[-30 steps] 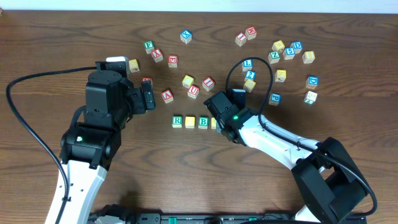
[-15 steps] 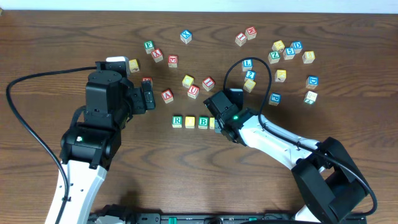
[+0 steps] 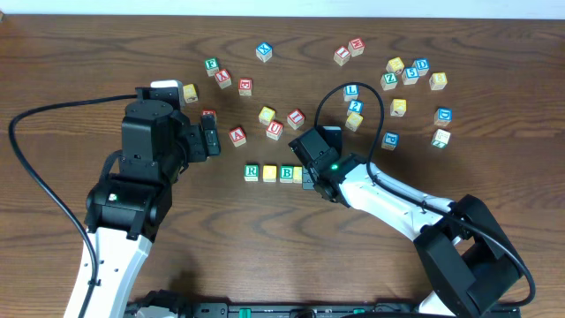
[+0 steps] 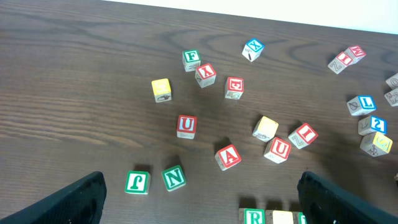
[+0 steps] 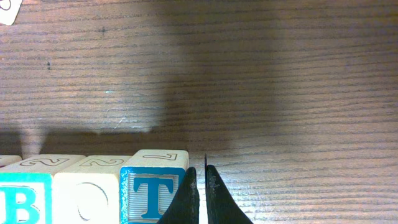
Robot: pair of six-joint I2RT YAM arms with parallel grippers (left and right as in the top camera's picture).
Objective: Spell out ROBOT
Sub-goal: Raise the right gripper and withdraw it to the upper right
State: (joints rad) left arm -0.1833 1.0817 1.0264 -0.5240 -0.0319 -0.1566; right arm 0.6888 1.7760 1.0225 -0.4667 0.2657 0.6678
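A row of cubes lies mid-table: green R [image 3: 252,172], a yellow-faced cube [image 3: 270,173], green B [image 3: 289,173]. The right wrist view shows the row's end: B [image 5: 22,205], a pale cube with an O [image 5: 87,199], blue T [image 5: 152,196], touching side by side. My right gripper [image 5: 199,174] is shut and empty, its fingers against the T's right side. In the overhead view it [image 3: 309,177] hides the T. My left gripper [image 4: 199,205] is open and empty, hovering left of the row [image 3: 210,140]. R [image 4: 254,217] shows at its view's bottom edge.
Loose cubes lie behind the row: red A [image 3: 237,136], red U [image 3: 274,130], a yellow cube [image 3: 267,115], green F [image 4: 191,59], green N [image 4: 173,178], green J [image 4: 137,182]. Several blue and yellow cubes cluster at the back right [image 3: 410,75].
My right gripper has edged slightly left toward the row's end, pushing the cube beside B up against B. The left arm has not moved.
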